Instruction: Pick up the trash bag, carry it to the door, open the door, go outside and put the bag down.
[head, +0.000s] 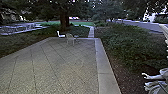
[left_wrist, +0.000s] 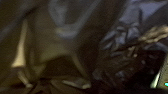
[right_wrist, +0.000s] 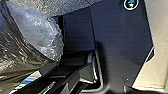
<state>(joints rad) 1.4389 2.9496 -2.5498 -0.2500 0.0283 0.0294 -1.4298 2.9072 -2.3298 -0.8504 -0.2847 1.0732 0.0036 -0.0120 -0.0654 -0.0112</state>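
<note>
Site: outdoors, yard (head: 62, 67) paved, low shrubs (head: 135, 45) alongside, tree (head: 64, 20) beyond. Two pale chairs (head: 70, 38) stand near the paving's far edge. Bag (right_wrist: 40, 31): crumpled, beside the robot's dark plate, also close before the left wrist camera. Grip state, both grippers: not determinable.

The paving (head: 55, 70) at twelve o'clock is speckled grey-tan, crossed by thin dark lines in a diamond pattern; its border (head: 106, 77), toward one o'clock, is plain pale grey. Just left of twelve stand a white chair (head: 60, 35) and a beige chair (head: 70, 37), with a dark brown tree trunk (head: 64, 21) and a bright green lawn (head: 50, 23) beyond. The shrubs (head: 130, 42) at two are deep green, the soil (head: 125, 81) dark brown. In the right wrist view, the trash bag (right_wrist: 37, 30) is milky white and smoky brown, streaked with silvery glints.
</note>
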